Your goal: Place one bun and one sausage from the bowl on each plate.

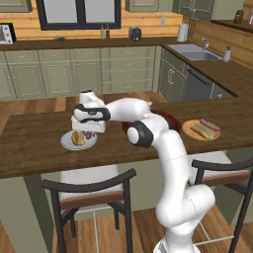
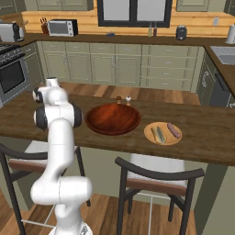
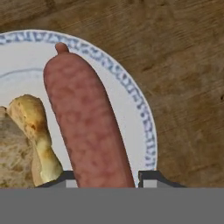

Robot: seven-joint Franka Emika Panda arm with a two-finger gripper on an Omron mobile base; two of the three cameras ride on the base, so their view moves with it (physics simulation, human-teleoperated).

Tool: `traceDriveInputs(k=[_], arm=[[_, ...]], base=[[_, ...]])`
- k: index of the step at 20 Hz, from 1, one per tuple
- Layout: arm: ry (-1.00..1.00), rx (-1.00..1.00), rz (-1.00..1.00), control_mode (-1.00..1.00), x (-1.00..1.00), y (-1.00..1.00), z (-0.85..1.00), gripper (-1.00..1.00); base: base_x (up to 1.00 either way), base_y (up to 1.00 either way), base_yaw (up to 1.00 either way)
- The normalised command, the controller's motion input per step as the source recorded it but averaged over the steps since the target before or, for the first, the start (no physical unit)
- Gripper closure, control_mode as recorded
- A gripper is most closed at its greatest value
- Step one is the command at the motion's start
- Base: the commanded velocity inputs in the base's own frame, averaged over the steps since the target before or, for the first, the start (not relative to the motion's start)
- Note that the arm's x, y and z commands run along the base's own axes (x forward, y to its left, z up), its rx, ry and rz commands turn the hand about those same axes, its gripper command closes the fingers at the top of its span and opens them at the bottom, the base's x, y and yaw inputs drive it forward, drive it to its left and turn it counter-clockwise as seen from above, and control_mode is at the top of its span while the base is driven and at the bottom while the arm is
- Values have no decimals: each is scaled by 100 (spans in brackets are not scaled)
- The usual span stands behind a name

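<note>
Mottled reddish-pink sausage (image 3: 87, 127), knobbed tip

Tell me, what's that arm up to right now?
Gripper shut on sausage, low over white plate. Bun already on that plate. Tan plate has its bun and sausage. Nothing in the way.

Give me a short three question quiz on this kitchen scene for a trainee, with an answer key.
1. True or false: the gripper is shut on the reddish-brown sausage.
2. What already lies on the pale grey-white round plate with the blue patterned rim beside that sausage?
A. a golden-brown bun
B. a fork
C. nothing
3. Fill in: the tan-orange flat round plate holds a bun and a ____.

Key: 1 true; 2 A; 3 sausage. The glossy dark reddish-brown wide bowl looks empty in the right base view.
</note>
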Motion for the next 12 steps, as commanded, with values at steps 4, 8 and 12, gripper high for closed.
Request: traceDriveInputs(k=[4,8,12], arm=[[0,-3,0,-100,10,1,-46,-100],[0,-1,0,-100,3,0,-28,-100],[-1,0,0,-100,-23,-9,12,-100]], base=[[0,0,0],[0,0,0],[0,0,0]])
